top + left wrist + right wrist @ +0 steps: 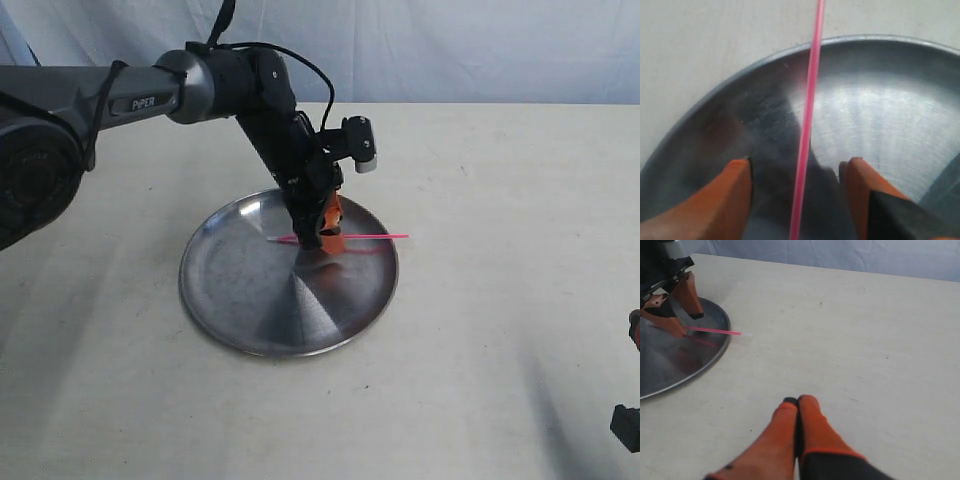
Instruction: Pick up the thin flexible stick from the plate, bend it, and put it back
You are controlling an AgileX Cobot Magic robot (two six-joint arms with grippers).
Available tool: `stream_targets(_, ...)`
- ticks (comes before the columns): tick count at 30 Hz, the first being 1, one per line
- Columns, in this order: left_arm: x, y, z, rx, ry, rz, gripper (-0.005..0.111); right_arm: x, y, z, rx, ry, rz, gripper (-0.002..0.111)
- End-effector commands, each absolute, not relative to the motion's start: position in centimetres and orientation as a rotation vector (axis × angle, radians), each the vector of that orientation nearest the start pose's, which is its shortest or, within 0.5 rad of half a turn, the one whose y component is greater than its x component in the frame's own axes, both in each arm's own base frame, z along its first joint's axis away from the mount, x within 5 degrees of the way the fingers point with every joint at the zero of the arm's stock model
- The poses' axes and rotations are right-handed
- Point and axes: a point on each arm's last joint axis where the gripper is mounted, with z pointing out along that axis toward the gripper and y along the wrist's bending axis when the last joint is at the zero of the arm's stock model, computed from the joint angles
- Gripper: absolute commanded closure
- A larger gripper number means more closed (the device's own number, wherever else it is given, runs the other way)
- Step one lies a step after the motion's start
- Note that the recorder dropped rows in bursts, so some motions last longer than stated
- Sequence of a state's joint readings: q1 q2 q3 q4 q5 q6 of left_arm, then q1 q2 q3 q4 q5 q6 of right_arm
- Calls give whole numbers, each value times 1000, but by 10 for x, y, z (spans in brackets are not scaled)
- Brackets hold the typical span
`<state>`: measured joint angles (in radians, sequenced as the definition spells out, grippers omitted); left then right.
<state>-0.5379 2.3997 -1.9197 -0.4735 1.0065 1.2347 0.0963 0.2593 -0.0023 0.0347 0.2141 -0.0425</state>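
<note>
The plate (pixel 235 300) sits on the desk (pixel 500 360) and holds only the stick (pixel 372 237), which lies across its far half, with its pale tip poking out past the rim over the desk. The left gripper (pixel 797 167) reaches down into the plate with its jaws released, one orange finger (pixel 737 192) on either side of the stick, and neither appears to touch it. A pink reflection shows in the metal under the stick, so I cannot tell whether it rests on the plate or sits just clear of it. The right gripper (pixel 797 402) hangs over bare desk, well apart from the plate, with its jaws clenched on nothing.
</note>
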Motion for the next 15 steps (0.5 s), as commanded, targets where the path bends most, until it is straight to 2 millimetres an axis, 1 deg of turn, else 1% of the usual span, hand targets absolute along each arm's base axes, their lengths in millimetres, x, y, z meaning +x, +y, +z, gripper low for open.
stream_targets(1, 406, -286, 120, 1945, 2012, -498, 53, 72, 7, 179, -101, 1935, 63, 108)
stream_targets(10, 406, -286, 119, 1947, 2011, -486, 54, 72, 7, 179, -101, 1935, 63, 108)
stream_targets(13, 406, -285, 119, 1956, 2013, -489, 58, 72, 7, 179, -101, 1935, 63, 108)
stream_targets(15, 405, -285, 119, 1961, 2015, -494, 65, 72, 7, 179, -101, 1935, 63, 108)
